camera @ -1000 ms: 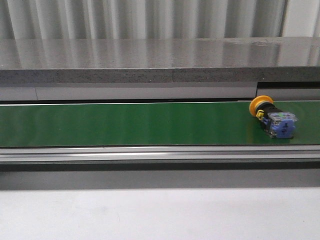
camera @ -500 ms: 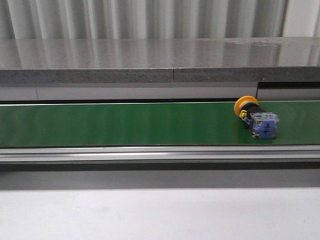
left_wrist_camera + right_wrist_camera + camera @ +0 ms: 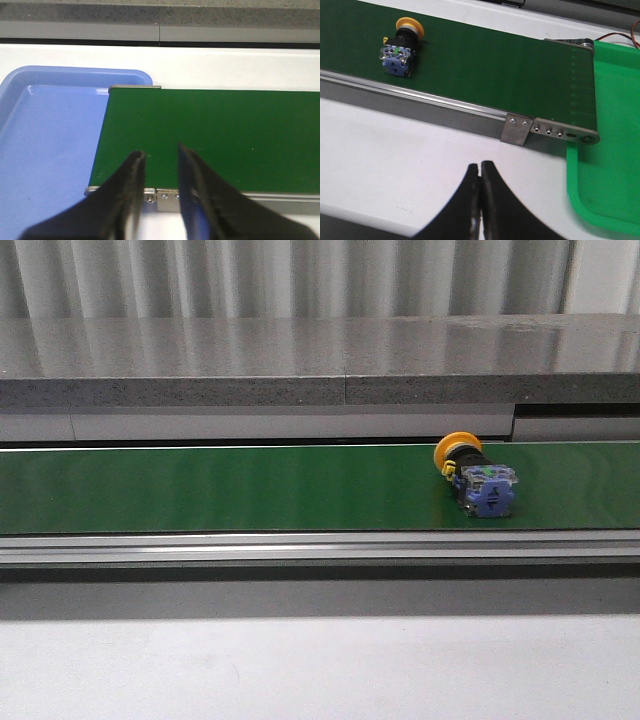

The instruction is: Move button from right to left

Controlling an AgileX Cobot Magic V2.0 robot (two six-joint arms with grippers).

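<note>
The button [image 3: 474,478] lies on its side on the green conveyor belt [image 3: 250,488], right of the middle, yellow head toward the back and blue-grey contact block toward the front. It also shows in the right wrist view [image 3: 400,46]. My right gripper [image 3: 480,167] is shut and empty over the white table, in front of the belt's right end. My left gripper [image 3: 161,154] is open and empty above the belt's left end. Neither gripper shows in the front view.
A blue tray [image 3: 45,140] sits past the belt's left end. A green tray [image 3: 612,135] sits past the belt's right end. A metal rail [image 3: 320,546] runs along the belt's front edge. A grey ledge [image 3: 320,365] stands behind the belt.
The button has travelled leftward along the belt, from near the right edge of the front view to right of the middle.
</note>
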